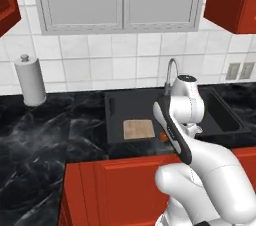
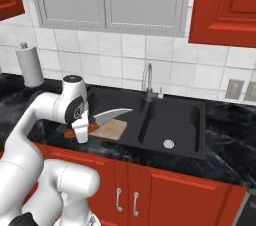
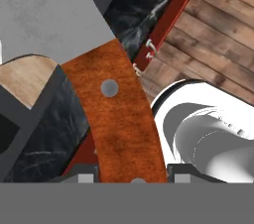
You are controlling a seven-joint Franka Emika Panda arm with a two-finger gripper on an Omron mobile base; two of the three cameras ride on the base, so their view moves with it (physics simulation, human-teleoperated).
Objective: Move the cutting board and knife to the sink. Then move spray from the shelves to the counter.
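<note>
We are on the knife leg of the first step, in our judgement: the end effector [image 2: 81, 131] is clamped on the knife [image 2: 107, 115] by its reddish-brown handle [image 3: 121, 124], jaws part closed with the handle between them, and the curved blade sticks out ahead of it, raised off the surface. The next move, as we read it, calls for carrying the knife onward and down, then letting go so it lands in the basin rather than on the rim.

Just under and beyond the end effector lies the cutting board [image 1: 139, 129], flat on the sink's [image 2: 197, 135] left section, so that part looks done. The deeper bowl with the drain sits further off to the end effector's far side, past the faucet [image 2: 147, 82]. The black marbled table [image 1: 35, 135] runs around it, a paper towel roll [image 1: 30, 80] standing well away at the wall. The spray job has not begun.
</note>
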